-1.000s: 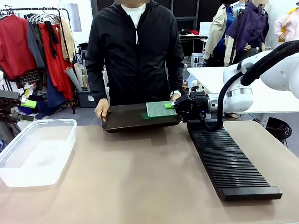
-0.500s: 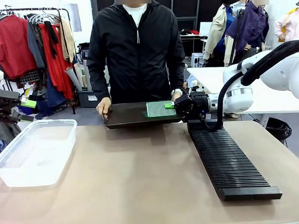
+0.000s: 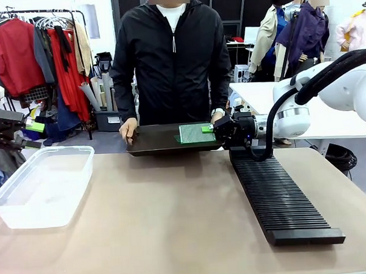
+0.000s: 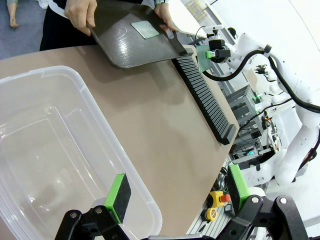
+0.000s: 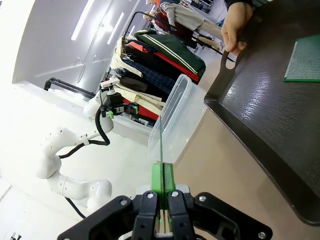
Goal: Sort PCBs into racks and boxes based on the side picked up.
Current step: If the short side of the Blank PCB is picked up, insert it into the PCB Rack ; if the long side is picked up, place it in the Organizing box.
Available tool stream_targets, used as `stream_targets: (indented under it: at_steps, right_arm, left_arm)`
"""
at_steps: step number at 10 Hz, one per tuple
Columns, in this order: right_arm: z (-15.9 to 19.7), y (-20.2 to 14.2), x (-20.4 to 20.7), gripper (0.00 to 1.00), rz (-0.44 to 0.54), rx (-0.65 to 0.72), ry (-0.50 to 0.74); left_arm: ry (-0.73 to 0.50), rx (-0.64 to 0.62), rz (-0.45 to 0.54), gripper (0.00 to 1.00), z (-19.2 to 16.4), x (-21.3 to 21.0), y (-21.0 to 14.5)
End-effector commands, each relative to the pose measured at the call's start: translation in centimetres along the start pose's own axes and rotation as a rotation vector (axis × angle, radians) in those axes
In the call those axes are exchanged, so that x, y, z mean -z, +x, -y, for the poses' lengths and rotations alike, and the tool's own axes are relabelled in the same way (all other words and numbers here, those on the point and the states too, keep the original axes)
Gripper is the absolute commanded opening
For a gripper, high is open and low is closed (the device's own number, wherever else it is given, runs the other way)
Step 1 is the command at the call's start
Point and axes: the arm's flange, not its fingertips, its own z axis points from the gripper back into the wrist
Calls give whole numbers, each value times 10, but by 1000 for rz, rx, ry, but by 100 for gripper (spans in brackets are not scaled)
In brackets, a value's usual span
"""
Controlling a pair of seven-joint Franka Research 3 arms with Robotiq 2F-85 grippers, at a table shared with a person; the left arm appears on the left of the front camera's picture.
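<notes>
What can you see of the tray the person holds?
The tray is dark, shallow, rectangular, with a raised rim, a slot handle and a glossy grained floor. It is held at the far edge of the table, a hand at one end, another at the other. One green PCB lies flat on it.

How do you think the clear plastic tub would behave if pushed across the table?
Probably light: the tub looks thin-walled and empty, so it should slide easily on the table. Low and wide, it seems unlikely to tip. Its walls may flex if squeezed.
</notes>
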Motion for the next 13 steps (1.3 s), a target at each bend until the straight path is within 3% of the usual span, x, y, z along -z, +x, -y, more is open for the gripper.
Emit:
stream_targets:
  at_steps: [1,5,13]
  right_arm:
    - [-3,0,-6,0,-2,-17,9]
    - [-23,-1,-37,0,-2,-65,46]
    - [-38,-15,-135,0,18,-117,-19]
  left_arm:
    - [0,-3,0,100,2,-1,1]
    - [0,-3,0,100,2,-1,1]
    - [0,-3,0,100,2,-1,1]
